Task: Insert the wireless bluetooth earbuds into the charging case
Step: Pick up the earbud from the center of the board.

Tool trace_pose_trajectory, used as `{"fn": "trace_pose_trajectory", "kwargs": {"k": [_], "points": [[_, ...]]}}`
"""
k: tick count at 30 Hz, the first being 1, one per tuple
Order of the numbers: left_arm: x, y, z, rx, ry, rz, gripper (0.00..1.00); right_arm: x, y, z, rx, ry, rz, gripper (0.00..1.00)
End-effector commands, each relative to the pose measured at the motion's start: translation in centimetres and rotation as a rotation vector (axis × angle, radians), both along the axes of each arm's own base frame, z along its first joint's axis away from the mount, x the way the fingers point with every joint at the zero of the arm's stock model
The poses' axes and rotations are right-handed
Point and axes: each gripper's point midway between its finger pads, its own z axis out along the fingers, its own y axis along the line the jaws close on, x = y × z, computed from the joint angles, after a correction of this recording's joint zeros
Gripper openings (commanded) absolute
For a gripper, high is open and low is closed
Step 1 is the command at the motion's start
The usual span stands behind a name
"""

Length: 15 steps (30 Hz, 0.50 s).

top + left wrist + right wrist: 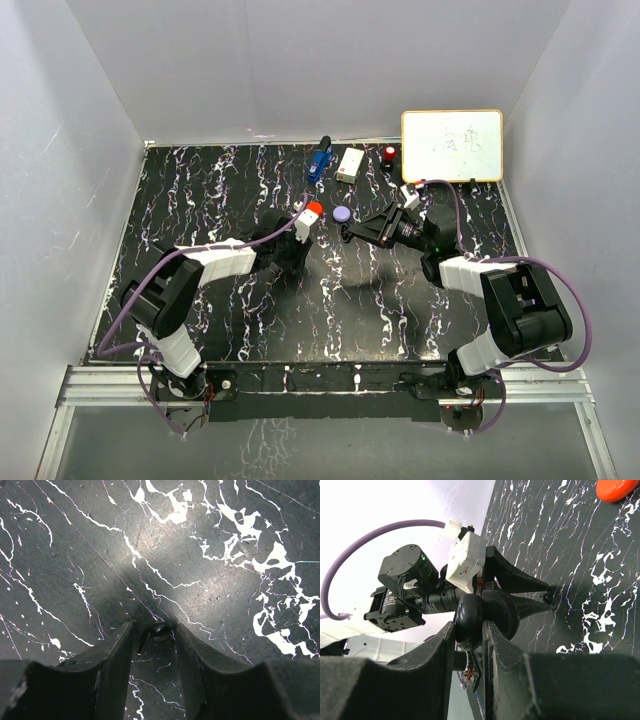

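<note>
My left gripper (154, 630) points down at the black marbled table (210, 540) and is part open around a small black stemmed earbud (156, 630). The earbud's head is against the right finger and its stem points toward the left finger. In the top view this gripper (296, 258) is at the table's middle. My right gripper (468, 630) is shut on a round black charging case (470, 616) that hangs open like a clamshell. It holds the case in the air right of the left gripper, as the top view (352, 232) shows.
A red round case (314, 208) and a lavender round case (342, 214) lie just beyond the grippers. At the back are a blue object (320, 160), a white box (350, 165), a small red object (388, 154) and a whiteboard (452, 145).
</note>
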Motion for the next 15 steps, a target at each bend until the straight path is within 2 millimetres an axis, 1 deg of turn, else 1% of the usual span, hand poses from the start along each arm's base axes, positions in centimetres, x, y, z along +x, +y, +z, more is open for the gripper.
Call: {"fn": "trace_pose_trajectory", "kwargs": {"k": [1,8,15], "points": [[-1.2,0.5,-1.2,0.037,0.074,-0.018,0.37,-0.4,-0.2,1.4,0.016,-0.066,0.005,0.00],[-1.5,0.9,-2.0,0.070,0.091,-0.011,0.34,-0.4,-0.2,1.4,0.018,-0.064,0.006,0.00],[-1.8,1.2,-2.7,0.122,0.085,-0.008,0.33,-0.5,-0.2,1.3,0.019,-0.062,0.006,0.00]]}}
